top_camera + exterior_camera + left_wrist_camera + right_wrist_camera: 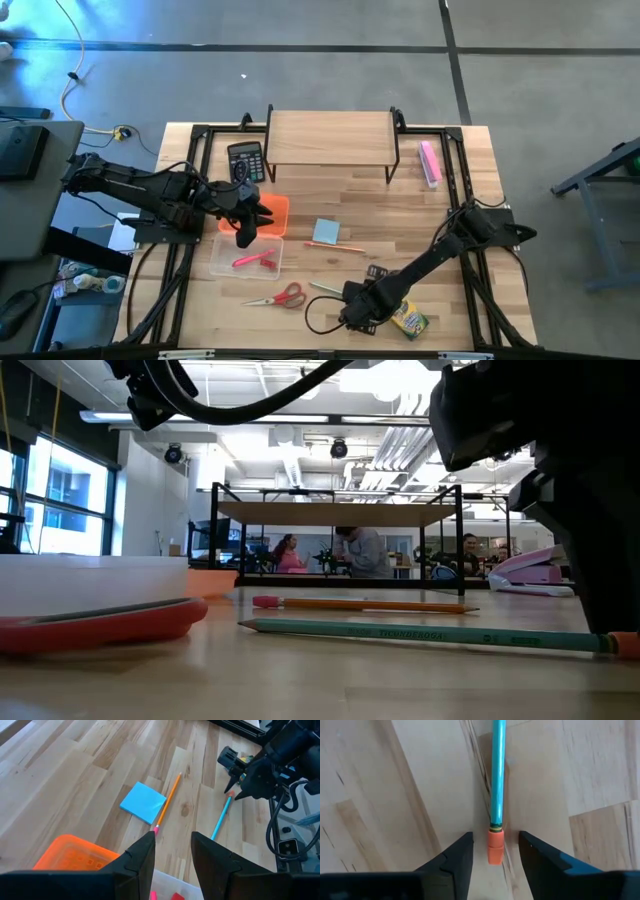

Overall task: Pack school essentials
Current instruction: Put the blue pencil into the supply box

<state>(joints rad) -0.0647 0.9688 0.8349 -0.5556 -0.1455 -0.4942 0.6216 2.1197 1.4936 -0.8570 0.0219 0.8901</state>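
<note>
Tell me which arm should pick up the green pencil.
Right. Its hand is open, straddling the green pencil's eraser end on the table. The left hand hovers over the orange tray, farther away.

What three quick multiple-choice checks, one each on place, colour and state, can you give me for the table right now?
1. Where is the right hand?
A. Over the clear tray
B. Down at the green pencil's eraser end
C. On the scissors

2. What colour is the square notepad?
A. Light blue
B. Yellow
C. White

3. How are the right hand's fingers?
A. Shut on the crayon box
B. Shut on nothing
C. Open, one on each side of the orange eraser tip

Key:
1 B, the right wrist view shows the pencil's end between its fingers.
2 A, the high view shows it blue beside the orange pencil.
3 C, gaps show on both sides of the tip.

The left hand waits above the orange tray.
</note>
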